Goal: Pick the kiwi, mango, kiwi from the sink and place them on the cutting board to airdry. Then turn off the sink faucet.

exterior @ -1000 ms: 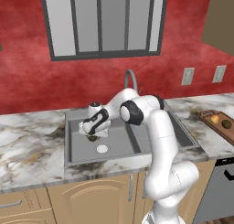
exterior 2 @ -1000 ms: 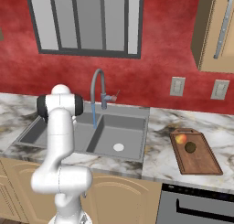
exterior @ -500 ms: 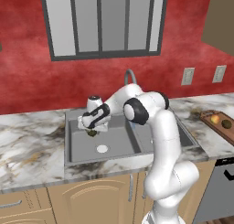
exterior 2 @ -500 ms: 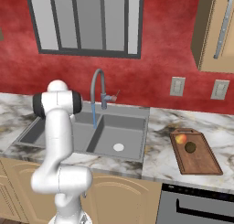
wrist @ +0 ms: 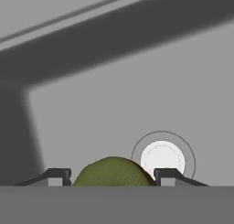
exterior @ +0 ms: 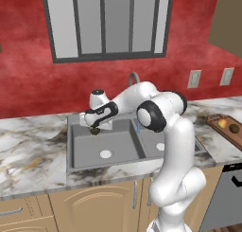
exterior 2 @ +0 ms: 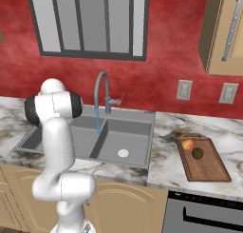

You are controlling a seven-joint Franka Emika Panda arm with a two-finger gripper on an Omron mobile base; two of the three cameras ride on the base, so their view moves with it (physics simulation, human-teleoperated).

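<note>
The robot lifts the last kiwi out of the sink.

Left base view: the tool (exterior: 95, 129) hangs above the grey double sink (exterior: 80, 155), half closed around a small olive-green kiwi (exterior: 94, 130). It should rise above the rim first.
Right base view: the reddish-brown wooden cutting board (exterior 2: 202, 158) on the counter (exterior 2: 167, 151) carries an orange mango (exterior 2: 188, 144) and a brown kiwi (exterior 2: 197, 153); its near half is free.
Hand view: the green kiwi sits between the fingertips (wrist: 56, 177).
</note>
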